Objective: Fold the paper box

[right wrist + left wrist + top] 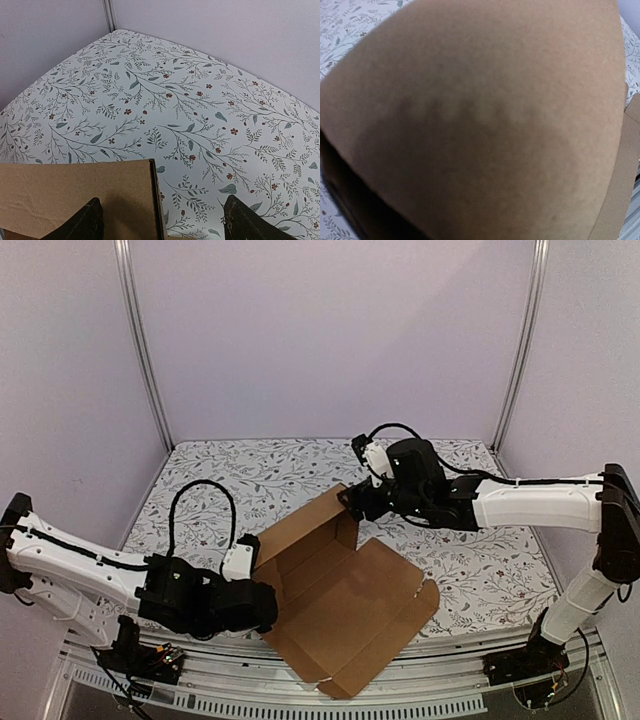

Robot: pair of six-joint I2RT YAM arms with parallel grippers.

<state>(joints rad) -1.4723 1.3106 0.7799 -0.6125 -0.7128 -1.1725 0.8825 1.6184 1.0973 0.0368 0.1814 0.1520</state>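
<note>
Position: plain brown cardboard paper box [340,610] is lying mid-tabletop [480,570] between your arms. Your right gripper [167,222] is straddling its far flap corner, wide; your left gripper [262,605] is crowding its near wall, opening untellable.

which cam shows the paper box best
Top external view: it takes in nearly the whole paper box, flat panels spread and one wall raised. The left wrist view gives only blurred brown cardboard; the right wrist view catches one panel's corner at lower left.
</note>
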